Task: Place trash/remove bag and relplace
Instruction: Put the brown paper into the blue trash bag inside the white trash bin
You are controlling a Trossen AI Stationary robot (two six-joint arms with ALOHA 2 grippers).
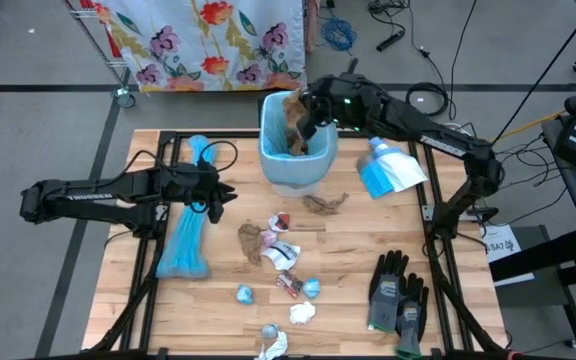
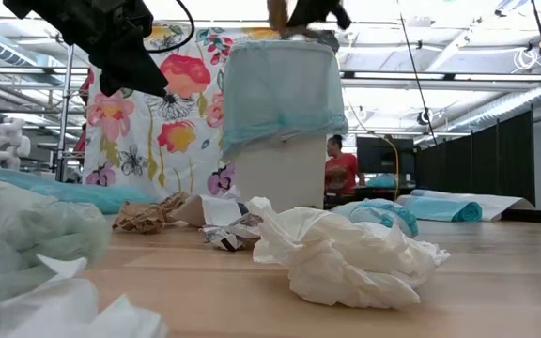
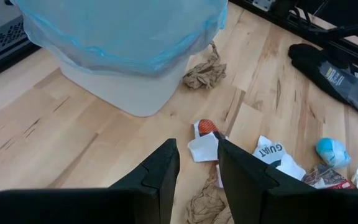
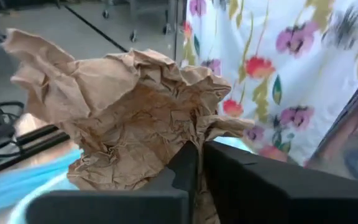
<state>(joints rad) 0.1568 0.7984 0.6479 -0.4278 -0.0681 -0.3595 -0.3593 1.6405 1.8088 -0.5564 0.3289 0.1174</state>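
Nearest us lie white tissue scraps (image 2: 346,258) in front of the bin (image 1: 297,165), above whose rim we see the right gripper (image 4: 199,163) clenched on a brown paper wad (image 4: 126,112), while the left gripper (image 3: 197,163), beside the bin, hangs parted and empty over scattered trash (image 1: 278,255).

Before me: grey-black work gloves (image 1: 398,295) at my table's (image 1: 438,330) right front corner; a blue-and-white packet (image 1: 390,170) right of centre; floral cloth (image 1: 208,40) behind; a person (image 2: 339,169) beyond, in red.
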